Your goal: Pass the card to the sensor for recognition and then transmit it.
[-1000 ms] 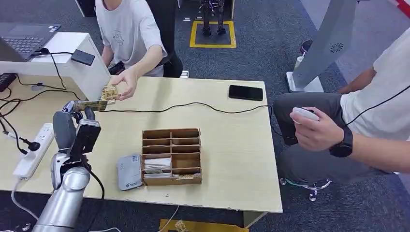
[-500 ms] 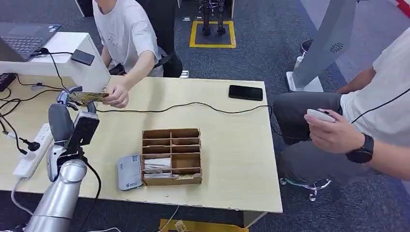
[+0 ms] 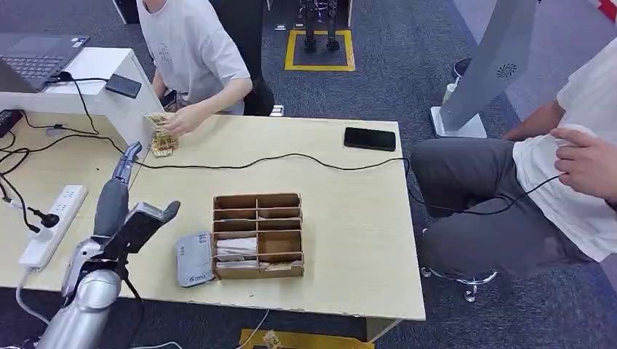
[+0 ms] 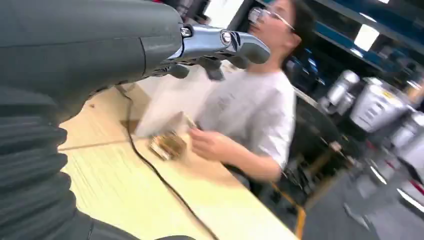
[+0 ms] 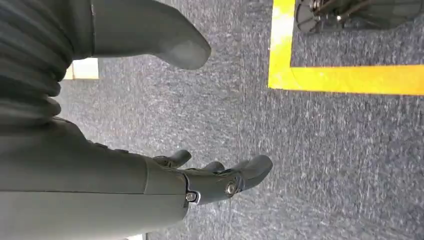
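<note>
Left hand (image 3: 124, 193) was raised over the left part of the tabletop (image 3: 349, 218), fingers (image 3: 128, 158) spread and stretched toward the far side, holding nothing; left wrist view showed the same outstretched fingers (image 4: 225, 42) with nothing in them. The card (image 3: 161, 134) was in a person's hand (image 3: 180, 118) at the far-left edge of the tabletop, by the white box (image 3: 109, 87), on or just above a small stack there; can't tell whether it touched. The grey sensor (image 3: 193, 259) lay flat on the near part, just left of the brown compartment organizer (image 3: 258, 235), touching or almost touching it. A black phone (image 3: 370, 139) lay at far right, with a black cable (image 3: 291, 156) running across the far half. A white power strip (image 3: 54, 225) lay at the left edge. Right hand (image 5: 210, 182) hung over grey carpet (image 5: 325, 150) near a yellow floor line (image 5: 345, 79), fingers loosely apart, nothing held. A second person (image 3: 575, 160) sat at right.
</note>
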`<action>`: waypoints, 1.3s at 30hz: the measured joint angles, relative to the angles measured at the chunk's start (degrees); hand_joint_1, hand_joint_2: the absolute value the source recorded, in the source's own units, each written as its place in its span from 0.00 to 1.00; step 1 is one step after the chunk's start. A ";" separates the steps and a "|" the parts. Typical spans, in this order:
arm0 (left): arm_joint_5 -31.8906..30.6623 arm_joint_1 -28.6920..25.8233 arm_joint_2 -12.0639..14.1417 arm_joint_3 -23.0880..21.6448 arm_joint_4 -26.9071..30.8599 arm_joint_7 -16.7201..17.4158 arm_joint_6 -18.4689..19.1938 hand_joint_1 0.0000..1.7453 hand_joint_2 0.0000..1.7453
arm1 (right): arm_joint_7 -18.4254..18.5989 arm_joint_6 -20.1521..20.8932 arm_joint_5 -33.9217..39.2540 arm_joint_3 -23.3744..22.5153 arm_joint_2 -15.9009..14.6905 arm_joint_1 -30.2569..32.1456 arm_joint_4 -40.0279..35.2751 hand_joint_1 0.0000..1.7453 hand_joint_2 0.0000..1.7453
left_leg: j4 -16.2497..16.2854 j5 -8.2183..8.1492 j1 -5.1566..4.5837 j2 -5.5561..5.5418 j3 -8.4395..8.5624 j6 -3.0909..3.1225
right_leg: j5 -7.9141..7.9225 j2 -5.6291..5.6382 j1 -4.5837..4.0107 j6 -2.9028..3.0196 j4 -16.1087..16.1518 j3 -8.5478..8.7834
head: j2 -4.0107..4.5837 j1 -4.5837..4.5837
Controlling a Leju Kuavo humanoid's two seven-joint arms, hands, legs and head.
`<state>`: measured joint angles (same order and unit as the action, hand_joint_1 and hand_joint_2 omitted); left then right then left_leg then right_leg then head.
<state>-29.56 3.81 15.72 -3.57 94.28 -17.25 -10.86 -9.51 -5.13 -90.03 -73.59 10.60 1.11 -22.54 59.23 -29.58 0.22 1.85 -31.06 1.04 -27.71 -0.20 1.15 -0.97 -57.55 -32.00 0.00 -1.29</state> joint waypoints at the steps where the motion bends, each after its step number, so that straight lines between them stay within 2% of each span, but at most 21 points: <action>1: -1.88 -1.08 0.88 -1.66 1.90 -0.48 1.05 0.00 1.00 | -0.32 0.52 0.02 -0.26 0.37 0.08 -0.74 0.00 1.00 | 0.00 0.00 0.00 0.00 -0.01 0.00 | 0.00 0.01 0.00 0.00 0.00 -0.01 | 0.00 -0.02; 7: -13.31 -3.12 7.15 -10.96 10.83 0.31 0.87 0.00 1.00 | -2.43 2.62 0.00 -1.44 2.20 0.25 -4.78 0.00 1.00 | 0.00 0.01 0.00 -0.02 0.00 -0.01 | 0.01 0.00 -0.01 0.01 0.00 0.00 | 0.00 0.00; 11: -21.03 -2.63 11.20 -15.45 14.27 3.77 0.10 0.00 1.00 | -2.30 4.22 0.00 -2.34 3.26 0.33 -7.65 0.00 1.00 | 0.00 0.02 0.01 -0.01 0.01 -0.02 | 0.02 0.00 -0.01 0.02 -0.01 -0.01 | 0.00 -0.02; 15: -27.43 -1.92 14.37 -19.21 15.01 7.17 -0.57 0.00 1.00 | -1.77 5.92 0.00 -2.88 4.59 0.52 -10.38 0.00 1.00 | 0.00 0.02 0.01 -0.01 0.01 -0.02 | 0.02 0.00 -0.02 0.02 -0.02 -0.01 | 0.02 0.02; 19: -29.46 -1.34 16.39 -22.73 14.66 9.69 0.21 0.00 1.00 | -1.46 6.75 0.00 -3.17 5.68 0.87 -12.90 0.00 1.00 | 0.00 0.01 0.02 0.00 -0.01 -0.02 | 0.02 0.00 -0.01 0.02 -0.01 -0.01 | 0.00 -0.04; 26: -32.67 -0.48 18.34 -26.64 12.10 12.29 0.74 0.00 1.00 | -1.31 7.28 0.00 -3.37 6.51 1.01 -14.88 0.00 1.00 | 0.00 0.01 0.01 -0.01 -0.02 -0.01 | 0.02 0.00 0.00 0.02 -0.01 -0.02 | 0.00 0.00; 39: -31.05 0.03 21.11 -28.54 10.33 13.29 3.27 0.00 1.00 | -2.10 7.71 0.00 -3.89 7.08 1.07 -16.35 0.00 1.00 | 0.00 0.02 0.02 0.00 -0.02 -0.02 | 0.02 0.00 -0.02 0.02 -0.02 -0.02 | 0.02 -0.02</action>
<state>-60.61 3.84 36.83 -32.11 104.61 -3.95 -7.59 -11.60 2.58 -90.03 -77.48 17.68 2.18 -38.88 59.22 -29.56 0.24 1.84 -31.08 1.02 -27.70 -0.20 1.13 -0.95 -57.57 -32.03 0.02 -1.31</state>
